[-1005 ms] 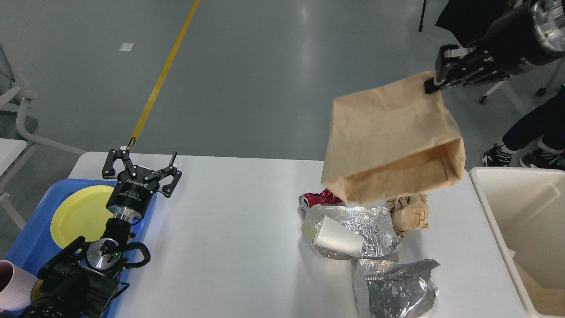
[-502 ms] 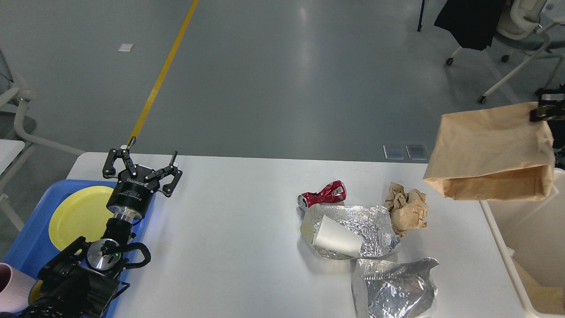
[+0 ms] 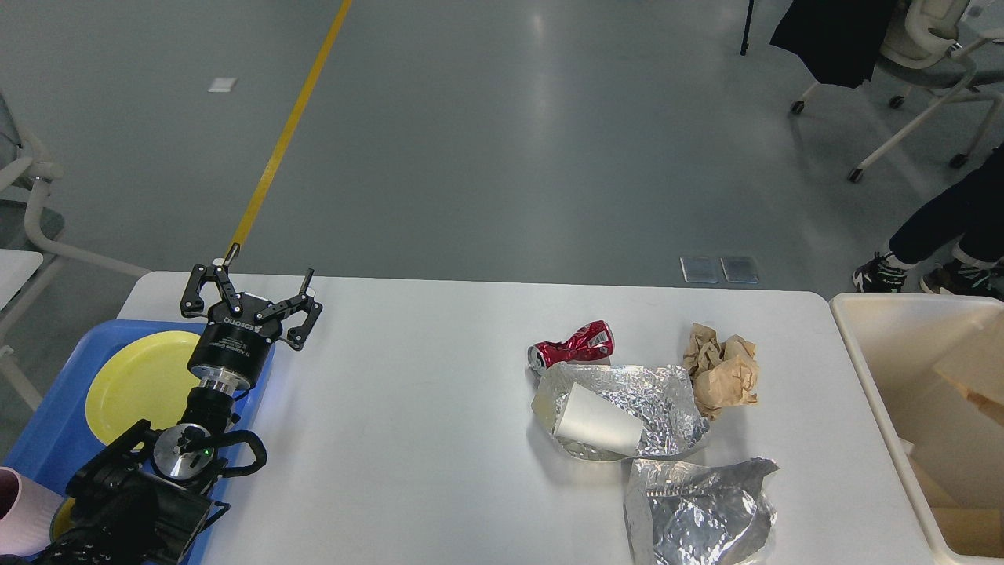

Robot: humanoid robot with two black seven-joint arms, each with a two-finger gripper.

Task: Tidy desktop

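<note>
Here, by container:
Blue plastic tray (image 3: 47, 439), counter's left edge: round yellow plate (image 3: 137, 380).
Cream rectangular bin (image 3: 863, 353), right edge: tan paper.
Smooth white counter (image 3: 408, 439): crumpled foil (image 3: 659, 400), white paper cup (image 3: 596, 422), crushed red can (image 3: 572, 345).
Left gripper (image 3: 251, 294): jaws released, empty.

Desk (image 3: 408, 439): plain white. Tray (image 3: 59, 416): blue. Plate (image 3: 137, 380): yellow. Cup (image 3: 20, 510) at lower left edge: pale pink. Left claw (image 3: 251, 294): black with small white lettering. Crushed can (image 3: 572, 345): red with silver end. Foil sheet (image 3: 659, 400) and foil bag (image 3: 698, 514): shiny silver. Paper cup (image 3: 596, 420): white. Crumpled paper (image 3: 722, 369): tan brown. Bin (image 3: 871, 369): cream. Floor line (image 3: 290, 125): yellow on grey.
</note>
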